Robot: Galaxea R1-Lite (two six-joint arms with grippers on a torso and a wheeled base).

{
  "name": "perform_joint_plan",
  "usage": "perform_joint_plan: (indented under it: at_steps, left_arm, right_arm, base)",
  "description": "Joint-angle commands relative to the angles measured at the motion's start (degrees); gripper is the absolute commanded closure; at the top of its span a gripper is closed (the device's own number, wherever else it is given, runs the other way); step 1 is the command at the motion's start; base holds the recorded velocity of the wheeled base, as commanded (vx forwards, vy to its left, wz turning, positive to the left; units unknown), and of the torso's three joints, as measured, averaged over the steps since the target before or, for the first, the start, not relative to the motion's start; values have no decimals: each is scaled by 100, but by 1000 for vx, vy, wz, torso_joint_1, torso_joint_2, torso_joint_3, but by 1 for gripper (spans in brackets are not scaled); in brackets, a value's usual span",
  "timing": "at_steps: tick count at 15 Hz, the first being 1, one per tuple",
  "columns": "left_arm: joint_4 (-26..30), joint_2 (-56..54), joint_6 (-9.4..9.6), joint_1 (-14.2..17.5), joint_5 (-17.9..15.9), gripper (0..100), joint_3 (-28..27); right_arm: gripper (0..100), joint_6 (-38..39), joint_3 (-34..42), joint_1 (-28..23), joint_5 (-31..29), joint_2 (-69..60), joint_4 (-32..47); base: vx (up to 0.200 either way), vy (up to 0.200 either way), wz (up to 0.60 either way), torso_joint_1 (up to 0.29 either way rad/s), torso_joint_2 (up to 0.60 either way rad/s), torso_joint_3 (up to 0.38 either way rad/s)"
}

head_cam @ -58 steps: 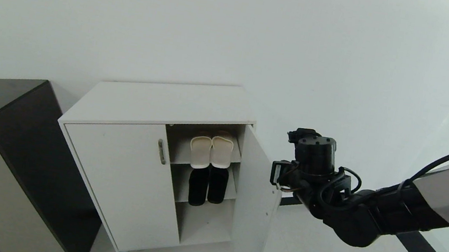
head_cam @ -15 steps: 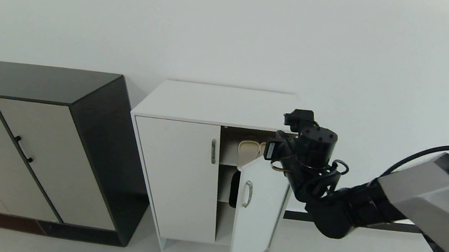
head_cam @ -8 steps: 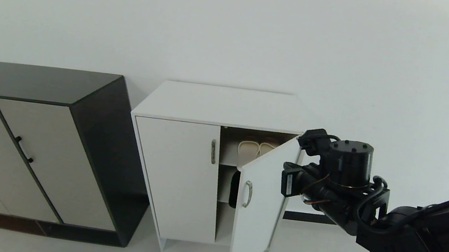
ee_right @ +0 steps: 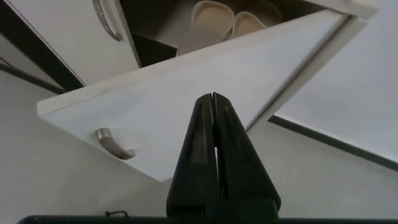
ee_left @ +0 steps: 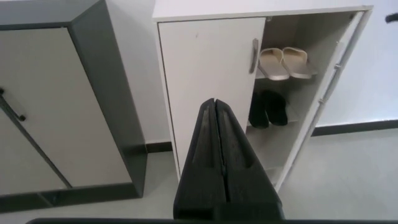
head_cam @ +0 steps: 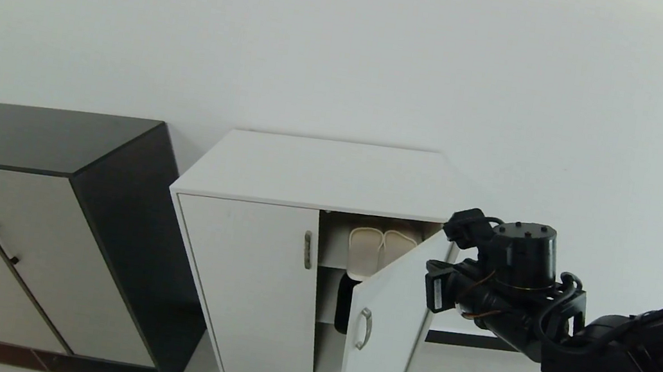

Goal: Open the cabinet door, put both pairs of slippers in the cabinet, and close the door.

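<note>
The door (head_cam: 397, 312) has swung half shut; the right gripper (ee_right: 215, 101), squeezed closed and empty beside the cabinet (head_cam: 320, 175), might slip off, leaving it open.

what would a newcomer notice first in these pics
The small white two-door cabinet, with its right door ajar, draws the eye. Inside, a pair of beige slippers sits directly above a pair of black slippers. The shut black right gripper points at the door's outer face.

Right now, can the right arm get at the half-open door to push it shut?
Probably yes: the right gripper, shut, is close to the outer face of the door, with nothing between them. Whether they touch I cannot tell.
</note>
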Motion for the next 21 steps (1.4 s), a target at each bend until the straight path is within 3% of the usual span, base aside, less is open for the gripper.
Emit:
perform_joint_plan:
  at_steps: [1, 21]
  left_arm:
    - [1, -1, 1, 0, -2, 100, 0]
    - [1, -1, 1, 0, -2, 100, 0]
  right_arm:
    - [100, -50, 127, -22, 19, -72, 15]
    - [100, 3, -972, -523, 247, 1326, -125]
  base:
    - [0, 0, 0, 0, 0, 0]
    - [0, 0, 0, 0, 0, 0]
